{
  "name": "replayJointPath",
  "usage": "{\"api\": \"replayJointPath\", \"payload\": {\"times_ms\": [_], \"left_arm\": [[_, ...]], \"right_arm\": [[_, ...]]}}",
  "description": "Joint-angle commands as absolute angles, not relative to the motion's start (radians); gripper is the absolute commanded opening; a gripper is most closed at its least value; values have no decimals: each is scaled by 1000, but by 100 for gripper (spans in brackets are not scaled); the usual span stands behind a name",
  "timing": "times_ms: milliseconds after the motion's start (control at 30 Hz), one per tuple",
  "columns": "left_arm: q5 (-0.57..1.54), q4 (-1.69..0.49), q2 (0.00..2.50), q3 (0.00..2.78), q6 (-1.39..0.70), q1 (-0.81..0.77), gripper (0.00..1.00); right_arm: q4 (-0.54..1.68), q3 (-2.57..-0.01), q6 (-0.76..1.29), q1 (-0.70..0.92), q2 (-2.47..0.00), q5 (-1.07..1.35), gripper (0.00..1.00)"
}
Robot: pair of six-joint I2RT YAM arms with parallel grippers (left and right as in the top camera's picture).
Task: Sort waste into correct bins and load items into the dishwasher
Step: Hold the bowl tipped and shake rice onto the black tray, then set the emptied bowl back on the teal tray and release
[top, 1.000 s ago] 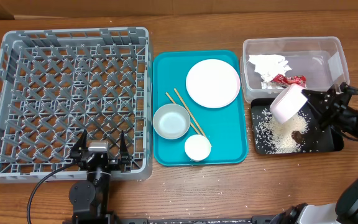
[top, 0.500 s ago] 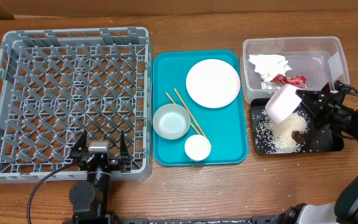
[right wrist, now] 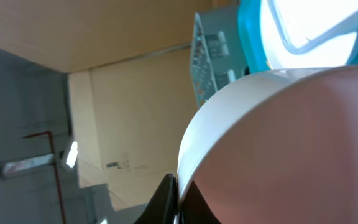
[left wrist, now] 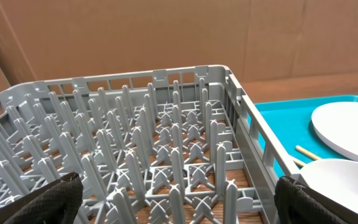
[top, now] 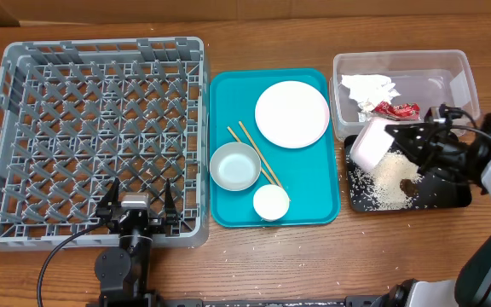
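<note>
Shifted left over black tray (top: 452,196) with tilted white bowl (top: 370,143) pinched in right gripper (top: 396,141); left gripper (top: 136,208) spread at rack (top: 24,128) edge.

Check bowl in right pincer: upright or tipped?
Tipped: white bowl is held on its side by right pincer over rice in black tray.

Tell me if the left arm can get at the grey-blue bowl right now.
Probably yes. The left gripper is open and empty, and the grey-blue bowl sits uncovered on the teal tray, just past the wall of the dish rack, which the arm must clear.
</note>
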State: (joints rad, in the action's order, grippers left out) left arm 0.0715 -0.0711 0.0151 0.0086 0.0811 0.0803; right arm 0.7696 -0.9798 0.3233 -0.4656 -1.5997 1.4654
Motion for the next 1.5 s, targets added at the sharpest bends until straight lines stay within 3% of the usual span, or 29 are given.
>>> {"api": "replayJointPath", "payload": {"times_ms": [0, 200, 333, 500, 733, 900, 1467], "left_arm": [[75, -72, 4, 5, 75, 84, 100], [75, -72, 5, 5, 75, 84, 100], [75, -72, 4, 5, 75, 84, 100], [75, -72, 4, 5, 75, 84, 100], [75, -72, 4, 5, 75, 84, 100], [75, -72, 4, 5, 75, 84, 100], [75, -72, 4, 5, 75, 84, 100]], "right_arm": [[762, -991, 344, -499, -1569, 1570, 4], [761, -992, 341, -496, -1569, 1546, 4], [765, -995, 332, -427, -1533, 1382, 4], [790, -1042, 334, -237, -1445, 1080, 4], [864, -1159, 354, 202, -1417, 467, 4], [859, -1161, 420, 416, -1445, 159, 4], [805, -1161, 437, 484, -1712, 102, 4]]}}
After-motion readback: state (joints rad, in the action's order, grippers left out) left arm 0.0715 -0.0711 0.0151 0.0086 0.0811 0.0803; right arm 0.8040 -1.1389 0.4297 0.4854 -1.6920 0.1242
